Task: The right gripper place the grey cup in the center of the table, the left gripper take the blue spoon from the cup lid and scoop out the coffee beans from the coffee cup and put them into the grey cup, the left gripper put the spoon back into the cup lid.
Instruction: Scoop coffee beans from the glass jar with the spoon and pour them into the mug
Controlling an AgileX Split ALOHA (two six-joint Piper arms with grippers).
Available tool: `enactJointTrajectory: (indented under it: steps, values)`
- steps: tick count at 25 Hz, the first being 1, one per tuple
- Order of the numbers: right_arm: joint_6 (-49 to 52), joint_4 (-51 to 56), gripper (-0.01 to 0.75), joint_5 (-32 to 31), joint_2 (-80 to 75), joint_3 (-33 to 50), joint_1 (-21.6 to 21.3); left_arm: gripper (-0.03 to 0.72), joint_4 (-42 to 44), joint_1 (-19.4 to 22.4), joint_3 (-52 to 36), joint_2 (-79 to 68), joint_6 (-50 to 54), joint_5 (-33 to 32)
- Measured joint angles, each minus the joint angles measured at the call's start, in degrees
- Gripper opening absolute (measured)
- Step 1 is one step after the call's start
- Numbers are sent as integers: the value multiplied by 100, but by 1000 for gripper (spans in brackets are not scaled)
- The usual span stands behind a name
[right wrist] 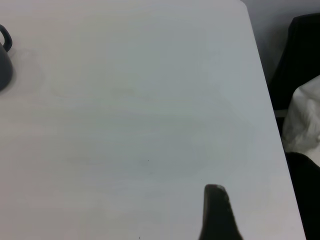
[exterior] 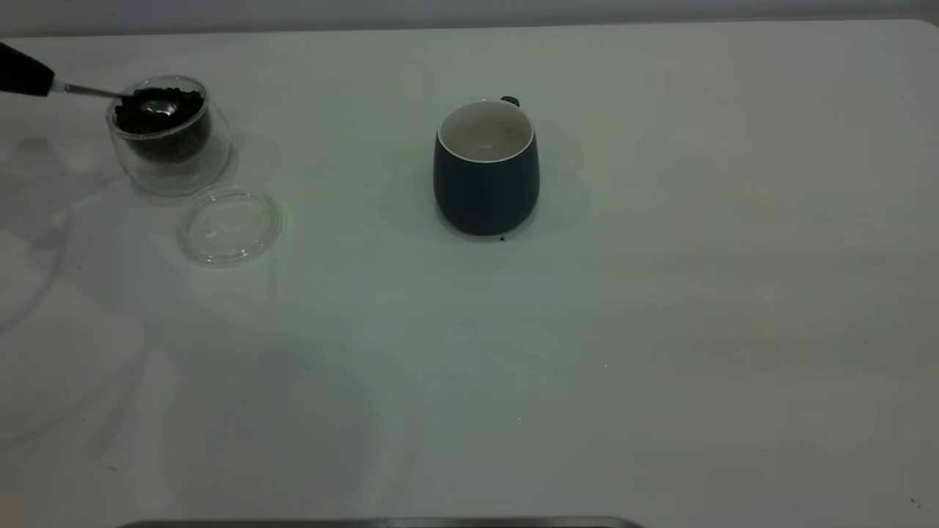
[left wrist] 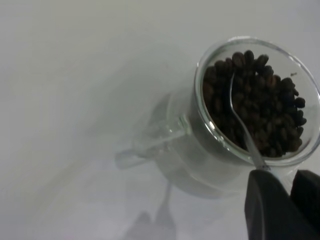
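My left gripper [exterior: 26, 73] [left wrist: 282, 177] is at the table's far left, shut on the blue spoon [exterior: 88, 90]. The spoon's handle is hidden between the jaws. Its metal neck [left wrist: 241, 127] reaches over the rim of the clear coffee cup [exterior: 170, 158] [left wrist: 192, 145], and its bowl rests on the coffee beans [exterior: 187, 110] [left wrist: 272, 115]. The cup lid [exterior: 229, 224] lies bare just in front of the glass cup. The grey cup [exterior: 486, 176] [right wrist: 3, 67] stands upright near the middle of the table [exterior: 660, 293], its handle at the back. Part of my right gripper [right wrist: 216, 210] shows over bare tabletop, far from the cup.
A tiny dark speck [exterior: 502, 238] lies at the grey cup's base. In the right wrist view the table's edge [right wrist: 272, 125] runs past a black shape with something white [right wrist: 305, 120] on it. A grey strip [exterior: 367, 523] lines the table's near edge.
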State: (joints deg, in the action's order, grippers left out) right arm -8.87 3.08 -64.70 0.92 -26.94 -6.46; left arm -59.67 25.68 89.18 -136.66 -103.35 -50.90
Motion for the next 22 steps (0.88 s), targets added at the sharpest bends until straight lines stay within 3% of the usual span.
enactJointTrajectory:
  steps: [22]
  values:
    - [0,0,459,0,0,0,0,122,5,0,0,-139,5231,-247]
